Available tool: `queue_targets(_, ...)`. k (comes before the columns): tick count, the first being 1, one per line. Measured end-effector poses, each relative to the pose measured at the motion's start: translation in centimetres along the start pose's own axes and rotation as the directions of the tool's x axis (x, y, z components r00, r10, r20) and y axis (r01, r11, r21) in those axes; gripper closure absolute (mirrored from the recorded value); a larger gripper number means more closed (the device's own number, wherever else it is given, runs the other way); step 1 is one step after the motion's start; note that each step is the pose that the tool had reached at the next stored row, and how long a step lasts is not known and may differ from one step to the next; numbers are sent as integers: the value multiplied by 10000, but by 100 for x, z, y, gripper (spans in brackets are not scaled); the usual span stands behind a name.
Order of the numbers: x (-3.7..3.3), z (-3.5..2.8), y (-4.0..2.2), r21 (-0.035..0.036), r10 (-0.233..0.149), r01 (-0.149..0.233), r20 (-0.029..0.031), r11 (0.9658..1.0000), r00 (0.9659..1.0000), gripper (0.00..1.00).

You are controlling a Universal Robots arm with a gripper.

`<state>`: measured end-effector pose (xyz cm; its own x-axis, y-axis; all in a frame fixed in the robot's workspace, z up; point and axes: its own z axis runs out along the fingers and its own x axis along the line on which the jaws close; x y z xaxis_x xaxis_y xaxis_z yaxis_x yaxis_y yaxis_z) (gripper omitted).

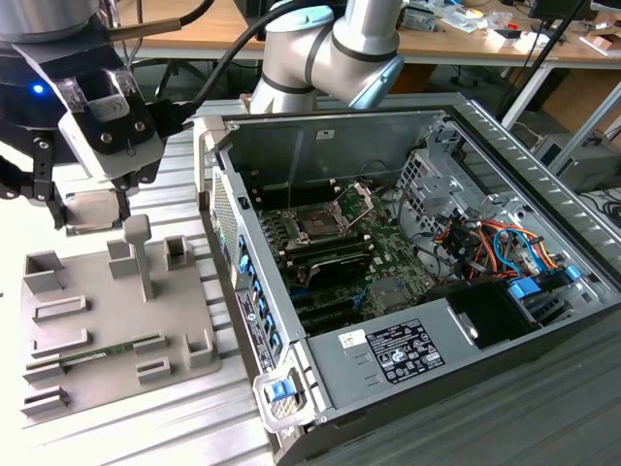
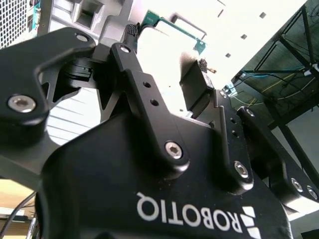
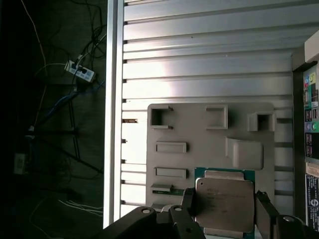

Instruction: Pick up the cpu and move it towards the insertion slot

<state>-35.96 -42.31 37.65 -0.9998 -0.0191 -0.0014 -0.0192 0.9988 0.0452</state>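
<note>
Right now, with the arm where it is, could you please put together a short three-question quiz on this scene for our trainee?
1. True or false: the cpu already lies in the insertion slot.
2. What is the gripper shut on? A) a memory stick B) the cpu C) nothing
3. Fill in: the open computer case lies to the exterior view's ____ of the grey fixture plate.
Key: 1 false, the gripper holds it over the plate; 2 B; 3 right.
</note>
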Motion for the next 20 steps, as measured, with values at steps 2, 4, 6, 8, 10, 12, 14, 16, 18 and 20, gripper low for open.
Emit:
queue_targets(2, -31, 0, -1, 0, 0, 0, -1, 10000, 10000, 45)
queue_targets(4, -74, -1, -2, 1, -1, 1, -1, 10000, 10000, 45)
queue_targets(6, -132, 0, -3, 0, -1, 1, 0, 10000, 10000, 45)
queue_targets(8, -179, 0, -4, 0, -1, 1, -1, 10000, 10000, 45)
queue_targets(10, -213, 0, -4, 0, 0, 0, 0, 10000, 10000, 45)
queue_targets(12, -288, -1, -6, 1, 0, 0, -1, 10000, 10000, 45)
queue_targets(14, -354, 0, -7, 0, -1, 1, -1, 10000, 10000, 45)
queue_targets(16, -382, 0, -7, 0, -1, 1, -2, 10000, 10000, 45)
queue_targets(18, -420, 0, -8, 1, -1, 1, -2, 10000, 10000, 45)
queue_targets(20, -452, 0, -9, 0, 0, 0, -2, 10000, 10000, 45)
